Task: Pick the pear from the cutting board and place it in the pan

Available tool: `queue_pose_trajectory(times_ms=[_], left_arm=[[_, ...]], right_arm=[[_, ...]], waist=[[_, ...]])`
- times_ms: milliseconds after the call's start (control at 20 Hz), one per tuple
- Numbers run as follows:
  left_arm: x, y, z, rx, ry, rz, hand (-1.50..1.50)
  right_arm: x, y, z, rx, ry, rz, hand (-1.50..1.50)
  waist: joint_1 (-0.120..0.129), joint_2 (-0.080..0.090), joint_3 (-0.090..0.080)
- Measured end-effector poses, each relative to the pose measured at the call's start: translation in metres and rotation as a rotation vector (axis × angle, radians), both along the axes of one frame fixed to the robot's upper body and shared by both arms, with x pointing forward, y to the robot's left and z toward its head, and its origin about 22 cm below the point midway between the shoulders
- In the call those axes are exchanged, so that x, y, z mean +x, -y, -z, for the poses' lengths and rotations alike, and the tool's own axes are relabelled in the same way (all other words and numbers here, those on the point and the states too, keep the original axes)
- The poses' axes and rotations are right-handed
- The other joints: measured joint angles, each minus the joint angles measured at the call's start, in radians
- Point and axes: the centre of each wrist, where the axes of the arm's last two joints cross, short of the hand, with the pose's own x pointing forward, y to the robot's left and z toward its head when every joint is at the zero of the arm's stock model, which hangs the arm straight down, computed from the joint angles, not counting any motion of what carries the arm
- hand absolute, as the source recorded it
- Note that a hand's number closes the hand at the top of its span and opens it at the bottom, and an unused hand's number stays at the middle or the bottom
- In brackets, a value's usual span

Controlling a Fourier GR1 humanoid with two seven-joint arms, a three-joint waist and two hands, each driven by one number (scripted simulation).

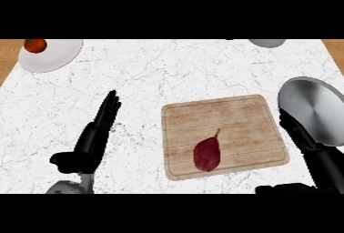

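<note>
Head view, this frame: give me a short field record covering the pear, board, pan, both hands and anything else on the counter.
pear: dark red pear lying on the cutting board, stem pointing up-right, untouched
cutting board: wooden cutting board, right of centre on the counter
pan: grey pan at the right edge, nothing visible in it
left hand: left hand open, fingers straight, over the bare counter left of the board
right hand: right hand open, between the board and the pan
other: white plate top left with a tomato on it
counter: white marble counter
task state: pear not yet picked
</note>
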Motion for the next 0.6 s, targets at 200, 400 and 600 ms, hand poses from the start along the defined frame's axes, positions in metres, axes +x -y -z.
queue_pose_trajectory(times_ms=[200, 400, 600], left_arm=[[0.000, 0.006, 0.001, -0.001, 0.006, 0.007, 0.00], [-0.004, 0.001, 0.005, 0.003, 0.010, 0.002, 0.00], [-0.002, -0.004, 0.004, 0.003, 0.007, 0.000, 0.00]], right_arm=[[0.018, -0.024, -0.008, -0.140, -0.090, -0.095, -1.50], [0.027, -0.045, -0.003, -0.255, -0.165, -0.160, -1.50], [0.039, -0.075, 0.003, -0.317, -0.222, -0.190, -1.50]], waist=[[0.010, 0.001, 0.000], [0.004, -0.001, 0.000], [-0.001, -0.001, 0.001]])
